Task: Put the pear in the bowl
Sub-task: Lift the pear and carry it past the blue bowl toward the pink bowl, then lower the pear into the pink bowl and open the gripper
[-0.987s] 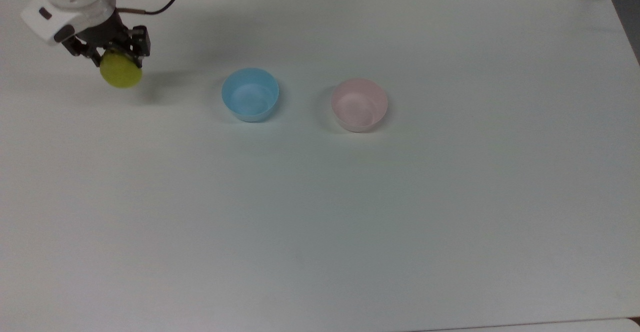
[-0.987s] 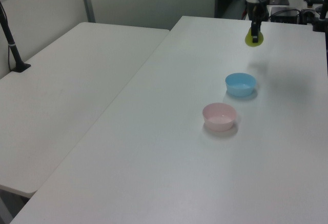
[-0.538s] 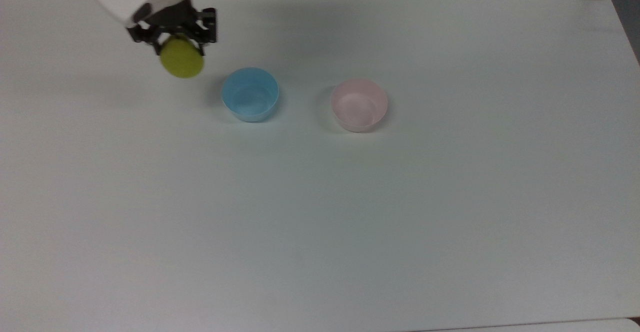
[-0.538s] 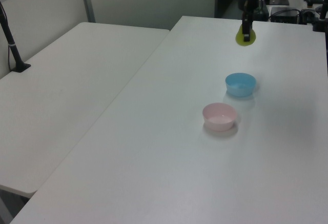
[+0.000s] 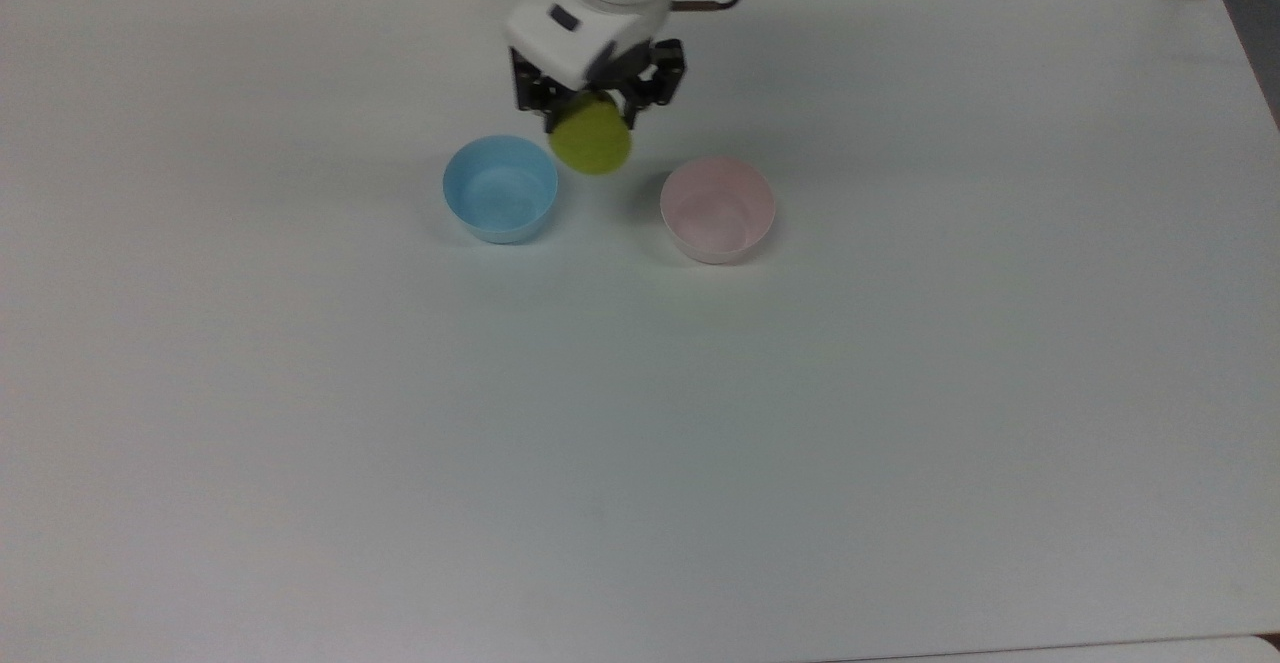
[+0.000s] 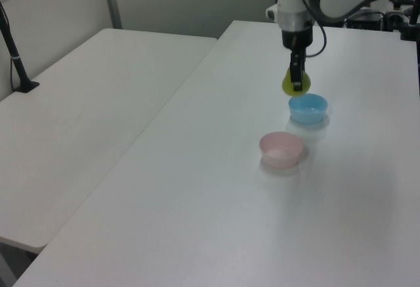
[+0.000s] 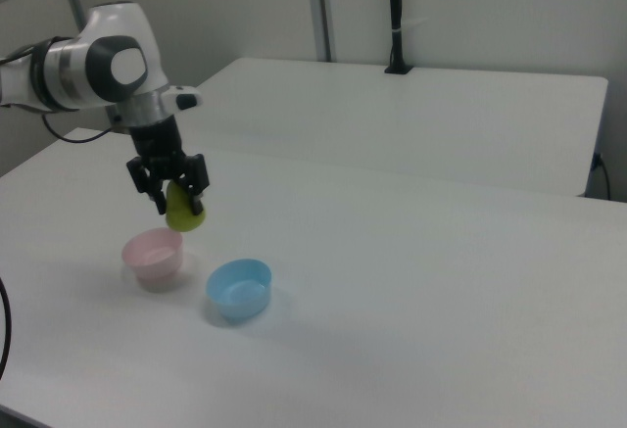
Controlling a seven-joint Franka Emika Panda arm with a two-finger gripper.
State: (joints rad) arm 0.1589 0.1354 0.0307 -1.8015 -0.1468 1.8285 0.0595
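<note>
The yellow-green pear [image 5: 592, 142] hangs in the air, held from above by my gripper [image 5: 590, 113], which is shut on it. In the top view it sits between the two bowls, above the table. The pale pink bowl [image 5: 718, 209] stands on the table to the top view's right of the pear and holds nothing. In the left view the pear [image 6: 293, 85] hangs above and just left of the blue bowl, with the pink bowl [image 6: 281, 149] nearer the camera. In the right view the pear [image 7: 184, 212] hovers above and just right of the pink bowl [image 7: 153, 256], under my gripper [image 7: 176, 189].
A light blue bowl [image 5: 500, 189] of the same size stands to the top view's left of the pear, also shown in the left view [image 6: 308, 108] and right view [image 7: 238, 288]. The white table [image 5: 640, 443] spreads wide in front. A second table [image 6: 79, 123] adjoins it.
My gripper has carried the pear to the top view's right, from left of the blue bowl to the gap between the two bowls. Neither bowl has moved.
</note>
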